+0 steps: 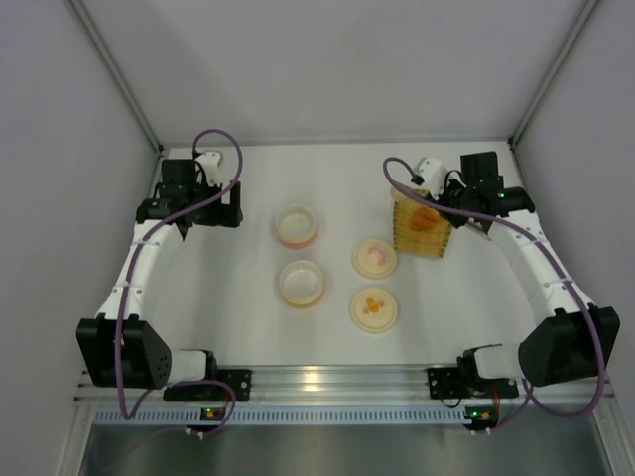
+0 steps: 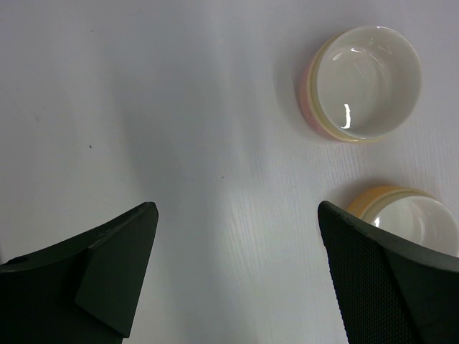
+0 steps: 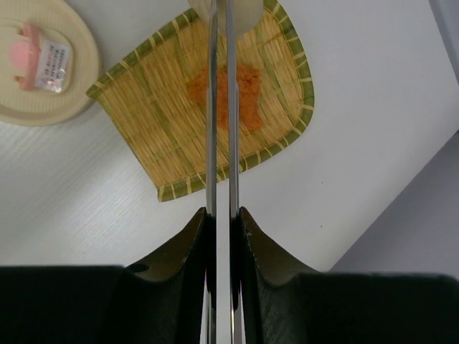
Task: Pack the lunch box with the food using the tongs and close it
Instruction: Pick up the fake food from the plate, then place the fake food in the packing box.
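My right gripper is shut on the grey metal tongs. Its two arms are squeezed close together and run forward over the yellow woven tray. On the tray lies orange food, and a pale cream ball sits at the tray's far edge, where the tongs leave the view. In the top view the right gripper hangs over the tray at the back right. My left gripper is open over bare table with nothing between its fingers, left of two open lunch box bowls.
The pink-sided bowl and the orange-sided bowl stand mid-table. Two flat cream lids lie to their right, one with a pink mark and one with orange marks. Grey walls close in the table on three sides.
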`<move>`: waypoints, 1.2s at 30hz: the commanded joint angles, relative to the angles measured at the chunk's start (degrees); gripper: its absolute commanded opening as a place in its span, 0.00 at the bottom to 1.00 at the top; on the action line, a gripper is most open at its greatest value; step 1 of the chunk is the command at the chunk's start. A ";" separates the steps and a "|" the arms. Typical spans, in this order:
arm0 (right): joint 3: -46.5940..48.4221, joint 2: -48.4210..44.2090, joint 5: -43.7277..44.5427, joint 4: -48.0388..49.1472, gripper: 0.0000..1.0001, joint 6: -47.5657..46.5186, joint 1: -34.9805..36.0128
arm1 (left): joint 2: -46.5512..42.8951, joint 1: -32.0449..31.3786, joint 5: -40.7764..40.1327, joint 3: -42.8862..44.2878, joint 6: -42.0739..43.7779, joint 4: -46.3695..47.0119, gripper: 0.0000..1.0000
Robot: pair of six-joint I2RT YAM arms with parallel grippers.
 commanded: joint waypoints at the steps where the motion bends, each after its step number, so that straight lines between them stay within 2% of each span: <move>1: 4.95 -0.40 -6.57 -3.36 0.00 4.86 -0.11 | -1.21 -0.09 0.52 1.15 -0.32 0.40 0.98; 9: 9.26 3.38 -18.27 -4.07 0.00 15.93 0.59 | -0.33 0.61 2.98 2.29 -2.17 -1.26 0.98; 15: 12.51 8.30 -24.94 -3.02 0.00 22.09 3.40 | 1.86 4.38 7.99 5.36 -2.78 -3.02 0.98; 21: 16.64 14.71 -30.58 -1.17 0.00 27.11 7.70 | 2.92 4.92 7.82 6.16 -2.70 -3.91 0.98; 31: 21.57 22.71 -29.71 0.76 0.00 28.87 18.33 | 3.62 5.27 7.11 5.90 -2.70 -3.90 0.98; 36: 23.15 26.23 -27.26 2.78 0.00 29.40 21.15 | 3.62 5.36 7.03 5.99 -2.70 -3.64 0.98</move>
